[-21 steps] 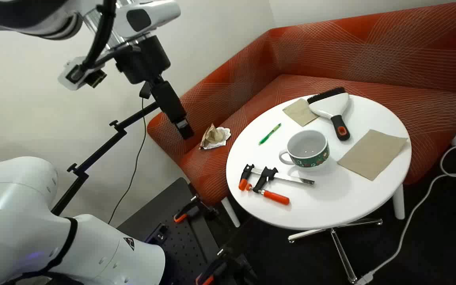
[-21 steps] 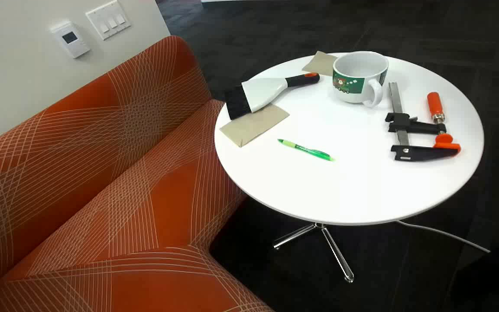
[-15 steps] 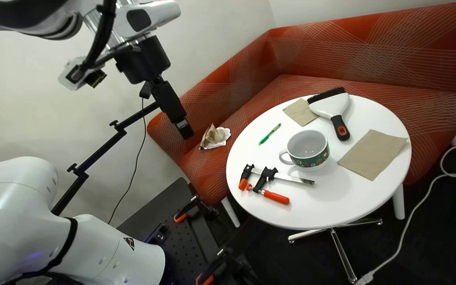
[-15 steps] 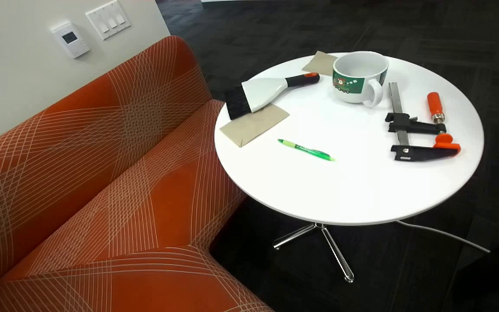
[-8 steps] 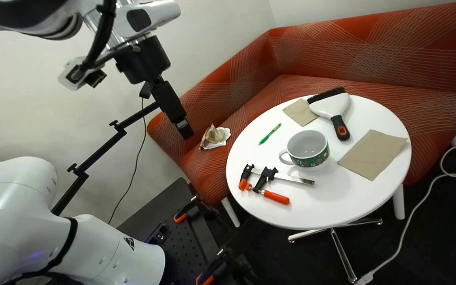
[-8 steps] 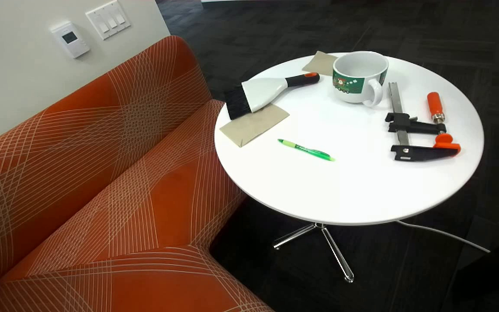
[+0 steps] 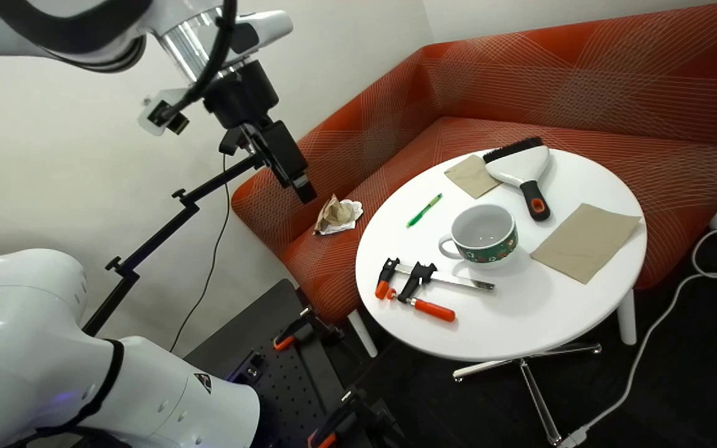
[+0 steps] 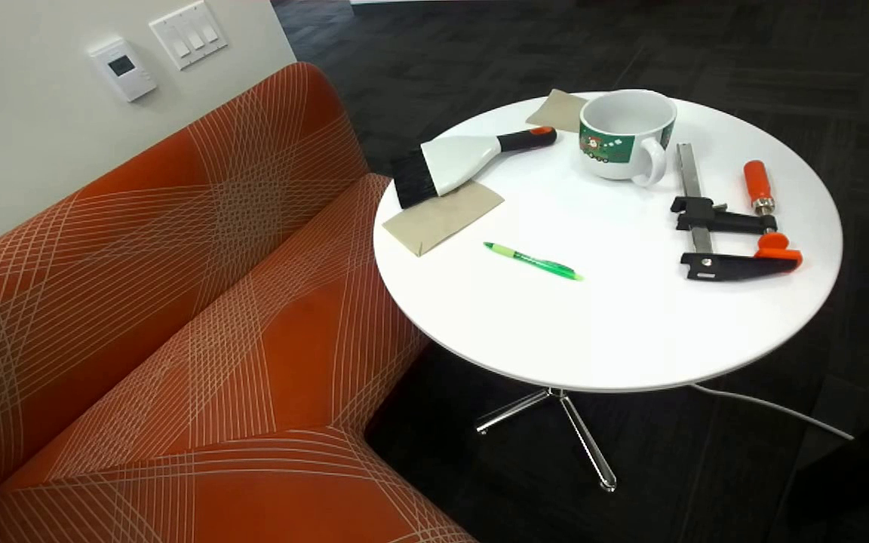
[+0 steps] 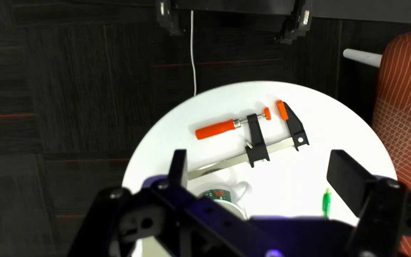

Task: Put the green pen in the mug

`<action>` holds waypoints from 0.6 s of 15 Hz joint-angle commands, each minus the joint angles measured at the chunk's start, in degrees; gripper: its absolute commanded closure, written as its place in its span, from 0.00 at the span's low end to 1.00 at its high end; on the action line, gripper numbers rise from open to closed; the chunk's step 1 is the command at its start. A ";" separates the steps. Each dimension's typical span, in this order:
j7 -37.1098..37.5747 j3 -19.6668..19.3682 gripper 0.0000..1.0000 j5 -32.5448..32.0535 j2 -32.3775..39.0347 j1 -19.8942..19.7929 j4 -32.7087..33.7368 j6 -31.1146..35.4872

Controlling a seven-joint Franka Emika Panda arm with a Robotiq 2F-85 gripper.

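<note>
Green pen (image 8: 532,260) outside the mug (image 8: 617,149)

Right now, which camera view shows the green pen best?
An exterior view, where the green pen looks largest. It lies whole and uncovered in both exterior views; in the wrist view, the gripper hides part of it.

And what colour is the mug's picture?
The mug's picture is mostly green, clearest in an exterior view.

A round white tabletop (image 7: 539,323) carries a green pen (image 8: 532,261), lying flat; an upright white mug (image 7: 484,231) with a green patterned band; an orange-handled clamp (image 7: 419,275) near the mug; a tan sheet (image 7: 585,242); and a second tan sheet (image 7: 470,177), partly covered by a white, black-bristled brush (image 7: 520,167).
</note>
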 commanded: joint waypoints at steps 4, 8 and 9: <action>1.87 5.71 0.00 4.37 14.42 6.16 4.51 15.75; 6.41 8.86 0.00 3.89 25.01 7.02 9.25 25.22; 8.01 9.45 0.00 3.38 27.61 7.06 10.73 27.01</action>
